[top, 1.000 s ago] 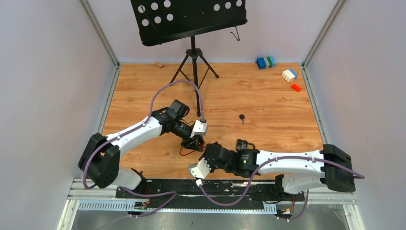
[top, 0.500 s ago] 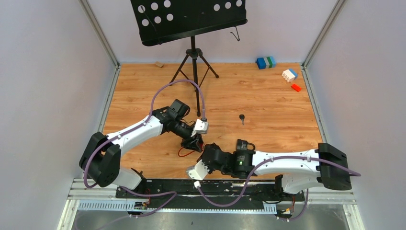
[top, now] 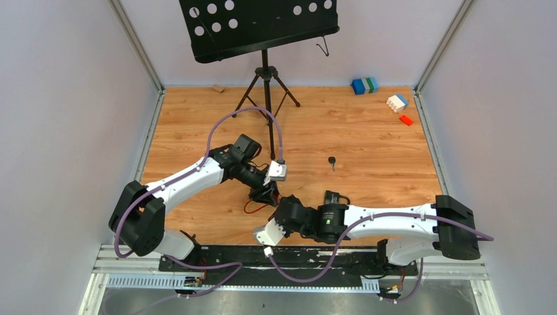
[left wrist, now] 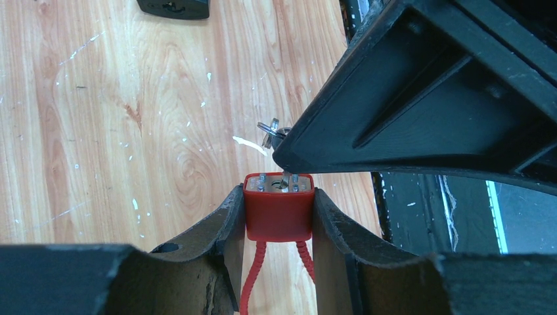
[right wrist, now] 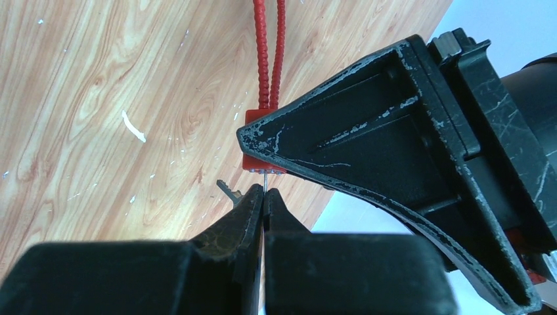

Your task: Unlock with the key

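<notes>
My left gripper [left wrist: 278,197] clamps the red plastic padlock [left wrist: 278,216]; my right gripper [right wrist: 263,200], pressed together, pinches the silver key [right wrist: 263,179] pushed into it. I should twist along the blade's axis, holding the lock steady

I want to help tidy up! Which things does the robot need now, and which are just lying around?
Needed: red padlock, key in it, left gripper, right gripper.
Lying about: music stand, toy bricks, small black key.
</notes>
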{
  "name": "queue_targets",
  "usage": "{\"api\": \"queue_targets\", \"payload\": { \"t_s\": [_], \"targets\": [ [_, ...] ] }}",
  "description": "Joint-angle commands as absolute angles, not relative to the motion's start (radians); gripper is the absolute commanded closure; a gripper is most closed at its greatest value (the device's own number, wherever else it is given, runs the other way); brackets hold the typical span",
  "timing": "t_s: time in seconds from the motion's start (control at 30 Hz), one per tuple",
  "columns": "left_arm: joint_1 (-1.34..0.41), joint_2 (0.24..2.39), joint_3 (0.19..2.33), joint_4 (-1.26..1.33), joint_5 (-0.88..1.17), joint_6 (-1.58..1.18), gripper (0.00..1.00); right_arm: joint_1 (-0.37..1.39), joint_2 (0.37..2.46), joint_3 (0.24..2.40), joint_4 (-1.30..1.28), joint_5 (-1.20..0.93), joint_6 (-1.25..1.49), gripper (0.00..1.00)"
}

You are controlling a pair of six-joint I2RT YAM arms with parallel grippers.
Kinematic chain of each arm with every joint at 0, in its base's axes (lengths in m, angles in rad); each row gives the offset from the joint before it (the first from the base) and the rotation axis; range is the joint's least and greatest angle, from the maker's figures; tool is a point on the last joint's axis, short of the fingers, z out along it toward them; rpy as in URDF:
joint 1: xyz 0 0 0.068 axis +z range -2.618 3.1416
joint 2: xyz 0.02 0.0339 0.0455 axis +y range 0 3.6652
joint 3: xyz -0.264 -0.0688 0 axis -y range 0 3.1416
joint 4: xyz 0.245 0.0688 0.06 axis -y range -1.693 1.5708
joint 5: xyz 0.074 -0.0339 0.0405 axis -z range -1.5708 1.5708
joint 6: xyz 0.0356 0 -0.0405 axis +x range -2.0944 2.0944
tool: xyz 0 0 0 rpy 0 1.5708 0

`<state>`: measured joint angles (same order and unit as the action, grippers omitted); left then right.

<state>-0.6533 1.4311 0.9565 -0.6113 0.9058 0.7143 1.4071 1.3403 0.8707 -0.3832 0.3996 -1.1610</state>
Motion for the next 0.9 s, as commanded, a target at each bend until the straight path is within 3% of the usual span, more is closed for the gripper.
{"api": "queue_targets", "payload": {
  "t_s": [0.0,0.87],
  "targets": [
    [-0.669,1.427,1.025,-0.54,1.017,0.701,1.0,1.429,1.333,0.879,-0.255,0.346,-1.148,1.0],
    [-0.669,1.437,1.033,-0.681,1.1,0.888,1.0,1.407,1.311,0.763,-0.06,0.344,-1.215,1.0]
  ]
}}
